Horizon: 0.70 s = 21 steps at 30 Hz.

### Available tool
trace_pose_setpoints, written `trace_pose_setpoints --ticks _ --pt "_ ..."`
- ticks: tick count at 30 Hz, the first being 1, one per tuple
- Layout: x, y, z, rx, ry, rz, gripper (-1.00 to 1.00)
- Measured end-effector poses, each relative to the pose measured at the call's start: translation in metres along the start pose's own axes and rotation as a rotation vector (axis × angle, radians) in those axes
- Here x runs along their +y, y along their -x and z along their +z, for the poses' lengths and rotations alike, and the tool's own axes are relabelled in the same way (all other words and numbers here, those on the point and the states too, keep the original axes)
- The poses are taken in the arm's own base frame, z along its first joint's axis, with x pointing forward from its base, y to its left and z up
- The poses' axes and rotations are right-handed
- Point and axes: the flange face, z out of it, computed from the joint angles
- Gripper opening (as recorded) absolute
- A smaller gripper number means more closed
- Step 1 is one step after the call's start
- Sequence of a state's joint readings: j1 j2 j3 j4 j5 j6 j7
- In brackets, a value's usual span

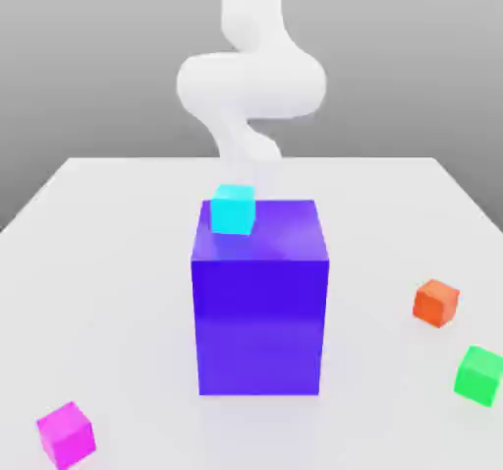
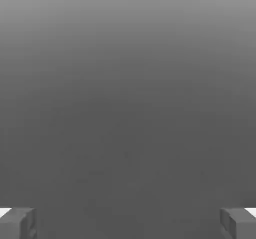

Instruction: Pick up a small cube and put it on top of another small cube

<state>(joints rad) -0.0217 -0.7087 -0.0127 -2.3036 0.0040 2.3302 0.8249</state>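
Pincer apart and unloaded; magenta cube free on the worktop.

My pincer [image 2: 128,223] stands with its jaws wide apart: in the hand view one grey fingertip [image 2: 17,223] sits at each lower corner, with nothing between them and a plain grey ground behind. In the exterior view my white arm [image 1: 251,80] rises behind the big blue-violet block [image 1: 260,301], which stands upright near the middle of the white worktop [image 1: 108,262]. A cyan cube [image 1: 234,209] rests on the block's top face, at its far corner toward the exterior view's left. The small magenta cube [image 1: 67,434] lies on the worktop at the near edge, well apart from the block, toward the exterior view's left. An orange cube [image 1: 435,302] and a green cube [image 1: 480,375] lie near each other toward the exterior view's right.
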Motion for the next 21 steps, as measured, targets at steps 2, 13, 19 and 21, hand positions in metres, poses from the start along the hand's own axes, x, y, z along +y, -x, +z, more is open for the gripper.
trace_pose_setpoints --ticks 2,13,19,21 --pt "0.009 -0.01 0.039 -0.028 0.048 0.049 0.0" --pt "0.102 -0.036 0.228 -0.151 0.307 0.314 0.0" --pt "0.186 -0.032 0.315 -0.198 0.458 0.473 0.0" --pt "0.216 -0.026 0.34 -0.213 0.508 0.523 0.0"
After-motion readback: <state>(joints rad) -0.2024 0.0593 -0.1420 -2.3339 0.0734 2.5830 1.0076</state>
